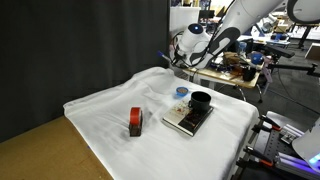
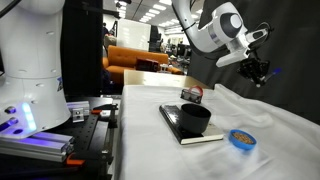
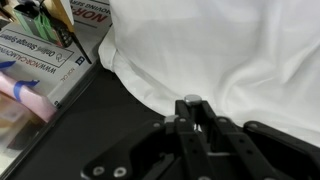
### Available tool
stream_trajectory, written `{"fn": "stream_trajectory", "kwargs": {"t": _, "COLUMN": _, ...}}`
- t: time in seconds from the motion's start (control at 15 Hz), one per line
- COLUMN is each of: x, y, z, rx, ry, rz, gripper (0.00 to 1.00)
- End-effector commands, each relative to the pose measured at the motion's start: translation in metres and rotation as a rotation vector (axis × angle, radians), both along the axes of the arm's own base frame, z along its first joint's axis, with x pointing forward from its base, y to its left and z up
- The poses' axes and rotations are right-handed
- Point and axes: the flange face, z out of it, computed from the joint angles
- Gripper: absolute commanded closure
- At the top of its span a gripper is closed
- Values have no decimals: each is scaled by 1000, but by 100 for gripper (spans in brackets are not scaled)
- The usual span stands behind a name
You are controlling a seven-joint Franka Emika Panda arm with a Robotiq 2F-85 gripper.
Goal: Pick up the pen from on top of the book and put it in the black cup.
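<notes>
The book point(image 1: 184, 123) point(image 2: 180, 131) lies flat and dark on the white cloth. The black cup point(image 1: 201, 101) point(image 2: 195, 118) stands on top of it. The pen is in my gripper. My gripper point(image 1: 175, 60) point(image 2: 258, 72) point(image 3: 192, 103) hangs in the air over the cloth's far edge, well away from the book and cup. In the wrist view its two fingers are closed on the pen.
A red tape dispenser sits on the cloth away from the book. A small blue round object point(image 1: 181, 92) point(image 2: 240, 139) lies near the cup. Below the gripper, the cloth's edge point(image 3: 130, 85) drops off beside boxes point(image 3: 45, 50).
</notes>
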Motion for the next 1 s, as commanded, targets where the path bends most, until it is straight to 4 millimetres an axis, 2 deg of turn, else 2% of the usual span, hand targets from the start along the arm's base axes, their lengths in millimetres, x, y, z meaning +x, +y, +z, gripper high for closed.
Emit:
{"fn": "stream_trajectory", "kwargs": {"t": 0.0, "x": 1, "y": -2, "z": 4, "rx": -1, "ry": -10, "rz": 3, "gripper": 96}}
{"fn": "stream_trajectory", "kwargs": {"t": 0.13, "x": -2, "y": -2, "z": 14, "rx": 3, "ry": -17, "rz": 1, "gripper": 96}}
{"fn": "stream_trajectory", "kwargs": {"t": 0.33, "x": -10, "y": -2, "z": 38, "rx": 14, "ry": -27, "rz": -3, "gripper": 96}}
{"fn": "stream_trajectory", "kwargs": {"t": 0.67, "x": -35, "y": 9, "z": 95, "rx": 36, "ry": -23, "rz": -19, "gripper": 96}}
{"fn": "stream_trajectory", "kwargs": {"t": 0.93, "x": -53, "y": 19, "z": 119, "rx": 33, "ry": 28, "rz": -41, "gripper": 96}}
